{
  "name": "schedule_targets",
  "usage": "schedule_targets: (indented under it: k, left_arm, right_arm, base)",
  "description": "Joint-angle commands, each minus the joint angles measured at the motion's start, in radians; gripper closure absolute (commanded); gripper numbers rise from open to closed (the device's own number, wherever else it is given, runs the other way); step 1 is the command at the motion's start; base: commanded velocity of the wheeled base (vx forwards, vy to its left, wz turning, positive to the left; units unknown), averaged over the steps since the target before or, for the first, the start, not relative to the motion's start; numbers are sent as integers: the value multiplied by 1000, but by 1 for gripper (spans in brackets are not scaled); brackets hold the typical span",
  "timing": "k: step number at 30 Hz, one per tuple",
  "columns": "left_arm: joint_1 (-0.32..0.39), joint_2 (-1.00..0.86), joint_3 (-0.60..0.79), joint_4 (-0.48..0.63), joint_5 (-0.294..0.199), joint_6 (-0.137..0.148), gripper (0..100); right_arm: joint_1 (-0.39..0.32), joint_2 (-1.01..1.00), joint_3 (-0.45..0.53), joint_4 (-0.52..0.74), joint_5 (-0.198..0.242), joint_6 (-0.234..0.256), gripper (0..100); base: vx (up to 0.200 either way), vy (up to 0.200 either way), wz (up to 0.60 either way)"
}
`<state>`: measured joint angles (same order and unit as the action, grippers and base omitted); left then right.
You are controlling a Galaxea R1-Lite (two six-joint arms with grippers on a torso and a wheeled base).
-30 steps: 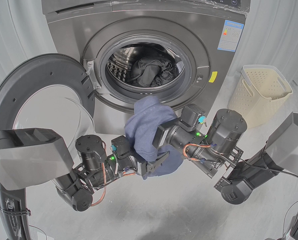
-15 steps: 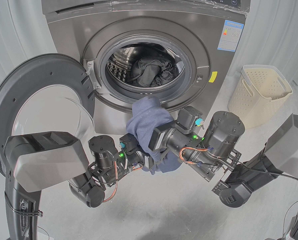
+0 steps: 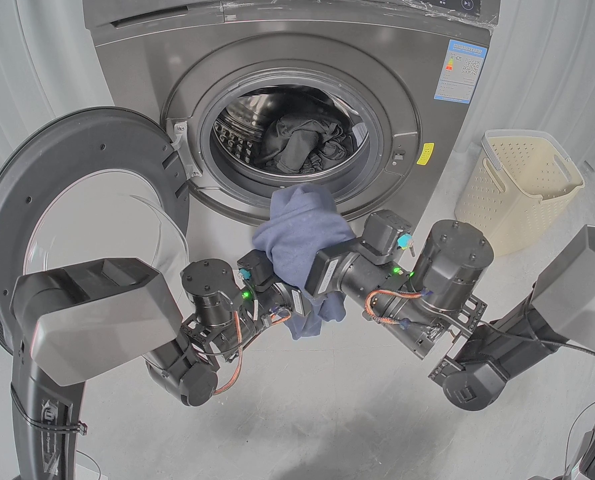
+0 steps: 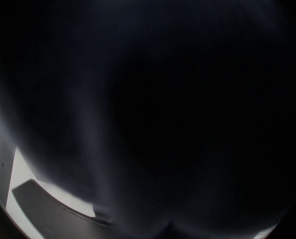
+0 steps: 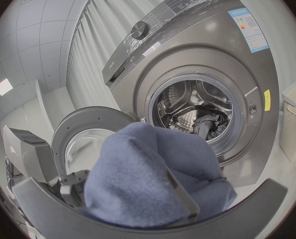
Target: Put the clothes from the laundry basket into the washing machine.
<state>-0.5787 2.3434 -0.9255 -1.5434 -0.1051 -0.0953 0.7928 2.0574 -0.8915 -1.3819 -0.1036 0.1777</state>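
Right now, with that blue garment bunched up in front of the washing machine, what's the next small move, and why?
Probably let go with the right gripper, as the left has now closed on the blue garment. It is held bunched just below the opening's lower rim, the door is swung wide open, and there is room above the dark clothes inside.

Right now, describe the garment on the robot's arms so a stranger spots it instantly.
Find the grey washing machine with its door open. Before the opening's lower rim hangs a bunched garment. It is blue; the clothes in the drum are black.
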Motion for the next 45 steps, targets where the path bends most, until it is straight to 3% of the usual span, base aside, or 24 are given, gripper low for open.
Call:
schedule_targets:
  k: [1, 7, 19, 20, 23, 27, 28, 29, 31, 34, 37, 39, 42, 45]
  left_arm:
    - [7, -72, 40, -3, -2, -3, 100]
    - [11, -227, 195, -1, -4, -40, 100]
    - [-6, -335, 277, -1, -2, -43, 100]
    - [-6, -343, 280, -1, -2, -43, 100]
    - [-7, -372, 298, -1, -2, -57, 100]
    - [-13, -443, 379, -3, -4, -53, 100]
    - [-13, -504, 448, -1, -5, -52, 100]
    - [-13, -535, 485, -1, -5, -58, 100]
    - [-10, -590, 542, -1, -8, -67, 100]
    - [-1, -604, 554, -1, -5, -49, 100]
    - [-1, -607, 562, -1, -5, -46, 100]
    - [2, -602, 567, -1, -1, -24, 100]
    - [13, -605, 573, -1, 2, -1, 100]
    - [20, -605, 580, 0, 4, 3, 100]
  right_arm:
    - [-60, -22, 17, 1, -1, 8, 100]
    - [-195, -13, 26, 1, 2, 13, 100]
    - [-156, 6, 37, -17, 13, 11, 100]
    - [-153, 3, 40, -17, 13, 11, 0]
    - [-141, -26, 71, -19, 16, 8, 0]
    - [-116, -97, 200, -62, 73, -24, 0]
    - [-96, -151, 307, -100, 119, -44, 0]
    - [-89, -175, 367, -115, 137, -49, 0]
    - [-75, -227, 488, -137, 160, -60, 0]
    - [-89, -272, 629, -112, 174, -101, 0]
    - [-115, -272, 681, -108, 174, -113, 0]
    - [-176, -258, 744, -106, 173, -119, 0]
    - [-210, -249, 761, -106, 173, -116, 0]
    - [-225, -241, 760, -108, 173, -113, 0]
  base:
    - [0, 0, 0]
    - [0, 0, 0]
    - [0, 0, 0]
    - [0, 0, 0]
    - [0, 0, 0]
    - [0, 0, 0]
    - [0, 0, 0]
    - [0, 0, 0]
    - [0, 0, 0]
    - [0, 0, 0]
    - [0, 0, 0]
    - [0, 0, 0]
    - [0, 0, 0]
    - [0, 0, 0]
